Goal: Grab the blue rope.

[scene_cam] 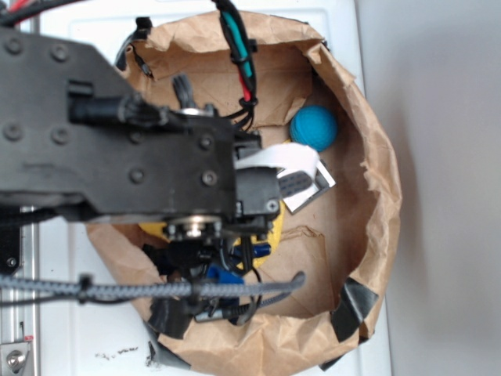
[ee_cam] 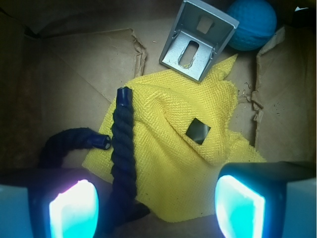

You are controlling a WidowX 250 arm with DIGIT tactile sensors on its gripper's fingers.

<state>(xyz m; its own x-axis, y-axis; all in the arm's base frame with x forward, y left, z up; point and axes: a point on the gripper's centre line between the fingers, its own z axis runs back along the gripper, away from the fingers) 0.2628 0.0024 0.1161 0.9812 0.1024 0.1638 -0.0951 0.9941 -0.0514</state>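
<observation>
The blue rope (ee_cam: 123, 144) is a thick, dark navy twisted cord bent into a U. One limb lies up across the left part of a yellow cloth (ee_cam: 193, 163); the other (ee_cam: 69, 139) curves off on the brown paper. One glossy end points away from me, the other sideways toward the cloth. My gripper (ee_cam: 156, 208) is open wide just above it. The rope's long limb runs between the jaws, close to the left finger (ee_cam: 72, 208), and the right finger (ee_cam: 240, 206) is over the cloth. In the exterior view the black arm (scene_cam: 117, 157) hides most of the rope; only bright blue bits (scene_cam: 223, 274) show.
Everything sits in a round basket lined with crumpled brown paper (scene_cam: 368, 204). A grey metal bracket (ee_cam: 198, 39) lies at the cloth's far edge, with a round blue ball (ee_cam: 252, 22) beside it. A small black square (ee_cam: 198, 131) sits on the cloth. A grey braided cable (scene_cam: 156, 288) crosses the exterior view.
</observation>
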